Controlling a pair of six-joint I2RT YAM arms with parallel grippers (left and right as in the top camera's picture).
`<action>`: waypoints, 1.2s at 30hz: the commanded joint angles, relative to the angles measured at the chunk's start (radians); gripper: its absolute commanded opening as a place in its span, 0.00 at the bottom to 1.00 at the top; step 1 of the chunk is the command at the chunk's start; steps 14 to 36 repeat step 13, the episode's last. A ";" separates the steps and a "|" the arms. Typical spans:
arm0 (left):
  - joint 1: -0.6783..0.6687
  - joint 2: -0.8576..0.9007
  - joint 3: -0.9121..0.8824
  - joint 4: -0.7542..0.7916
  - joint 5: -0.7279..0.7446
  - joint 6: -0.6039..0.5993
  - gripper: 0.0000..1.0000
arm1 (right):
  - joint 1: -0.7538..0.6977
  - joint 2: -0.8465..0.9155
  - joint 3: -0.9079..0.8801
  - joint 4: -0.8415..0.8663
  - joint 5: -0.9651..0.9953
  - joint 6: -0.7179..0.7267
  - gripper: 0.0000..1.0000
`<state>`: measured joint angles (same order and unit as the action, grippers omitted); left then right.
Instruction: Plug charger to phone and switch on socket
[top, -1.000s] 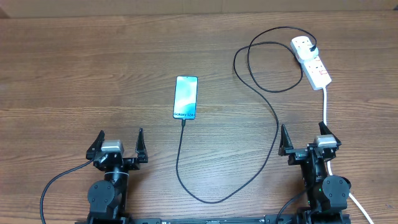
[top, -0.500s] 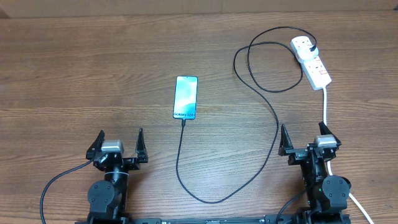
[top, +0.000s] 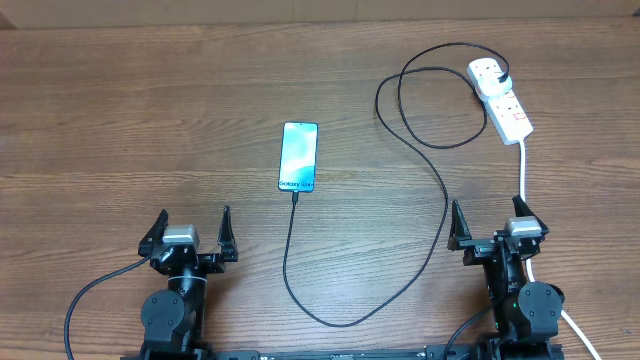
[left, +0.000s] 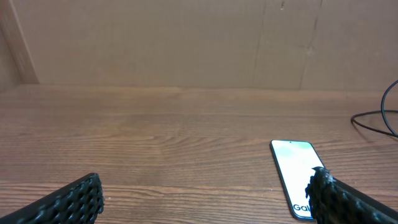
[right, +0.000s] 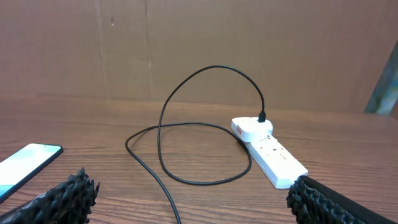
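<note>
overhead alone shows the charger (top: 287, 250) meeting the phone (top: 299, 157) at its lower edge; left wrist view reads "gal". left claw (top: 194, 215) and right claw (top: 487, 205) both released.

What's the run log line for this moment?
left hand open, empty | right hand open, empty | charger tip at phone bottom edge, adapter in socket | power state unclear

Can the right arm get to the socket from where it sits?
Probably yes. The right end effector is open and faces the socket straight ahead. Only table and the flat white cord lie between them, and the charger loops off to the left.
</note>
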<state>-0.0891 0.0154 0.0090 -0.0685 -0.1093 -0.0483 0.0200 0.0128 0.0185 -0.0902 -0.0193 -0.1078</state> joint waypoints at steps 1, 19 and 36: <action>0.009 -0.012 -0.004 0.000 0.002 0.019 1.00 | -0.003 -0.010 -0.010 0.006 0.000 0.006 1.00; 0.009 -0.012 -0.004 0.000 0.002 0.019 1.00 | -0.003 -0.010 -0.010 0.006 0.000 0.006 1.00; 0.009 -0.012 -0.004 0.000 0.002 0.019 1.00 | -0.003 -0.010 -0.010 0.006 0.000 0.006 1.00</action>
